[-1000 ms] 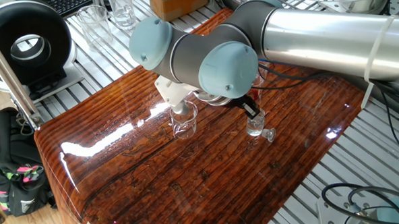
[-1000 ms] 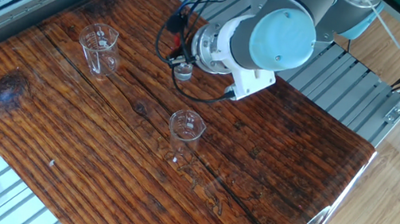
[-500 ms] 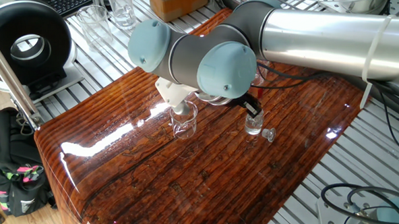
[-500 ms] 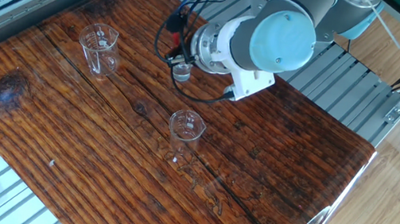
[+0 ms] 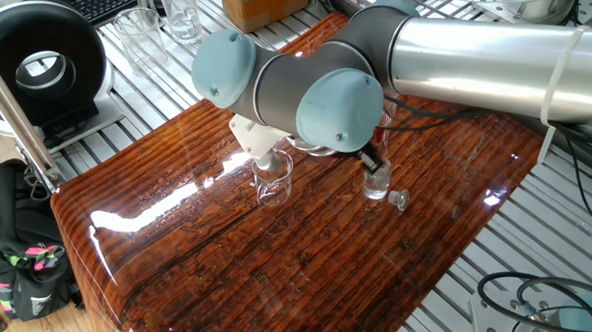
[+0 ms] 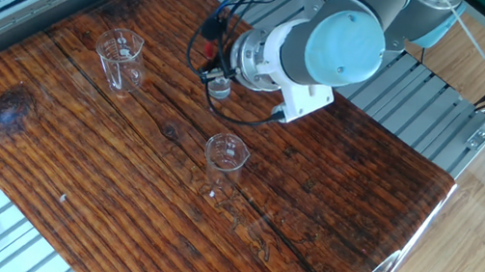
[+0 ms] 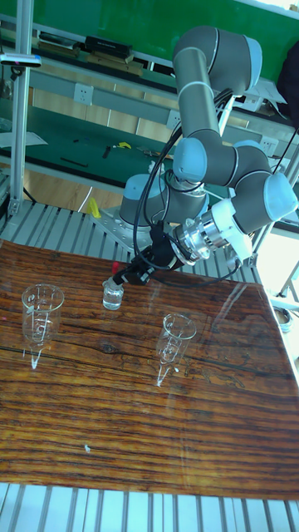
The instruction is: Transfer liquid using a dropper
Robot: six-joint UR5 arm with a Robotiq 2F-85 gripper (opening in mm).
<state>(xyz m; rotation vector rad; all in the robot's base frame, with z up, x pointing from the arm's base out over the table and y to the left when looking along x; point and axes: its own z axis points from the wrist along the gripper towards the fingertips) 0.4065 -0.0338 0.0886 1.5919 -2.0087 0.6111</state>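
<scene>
The gripper (image 7: 133, 273) has stayed at the same height in the last second and now sits right over the small bottle (image 7: 112, 293). It seems to be clamped on the dropper (image 7: 117, 270); only the red bulb shows, so I cannot tell for sure. The liquid is clear, but it can be seen in the bottle. I think the tip is going in to suck some up. 2 glass beakers, 1 near (image 7: 174, 335) and 1 far (image 7: 41, 309), wait on the wooden table (image 7: 208, 424).
</scene>
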